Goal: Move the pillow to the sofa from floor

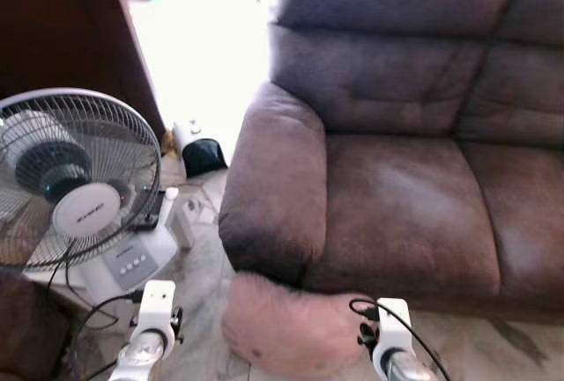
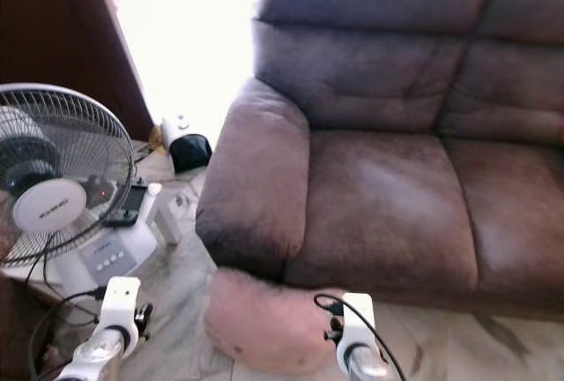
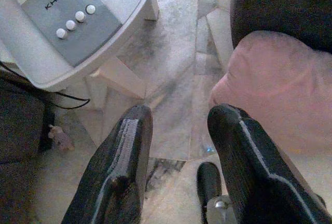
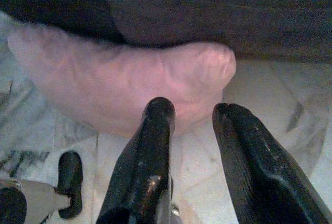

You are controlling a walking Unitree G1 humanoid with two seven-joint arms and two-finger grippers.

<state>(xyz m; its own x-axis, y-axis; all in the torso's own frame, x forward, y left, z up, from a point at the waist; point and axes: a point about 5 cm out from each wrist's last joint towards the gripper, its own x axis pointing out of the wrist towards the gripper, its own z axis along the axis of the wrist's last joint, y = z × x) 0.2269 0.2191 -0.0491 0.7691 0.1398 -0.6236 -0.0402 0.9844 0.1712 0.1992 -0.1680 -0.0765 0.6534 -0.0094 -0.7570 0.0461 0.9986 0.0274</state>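
One pink pillow (image 1: 286,324) is seen lying lengthwise between two grippers, along the sofa (image 1: 397,213) front. The left gripper (image 3: 176,130) and right gripper (image 4: 194,130) are held spread, grasping nothing.

Pink pillow (image 1: 291,324): soft, rumpled, lying flat on the marble floor (image 1: 198,284), pressed against the sofa's front base below the armrest, at 6 o'clock. Brown sofa (image 1: 414,178): plush, seat cushions bare, at 1 o'clock.
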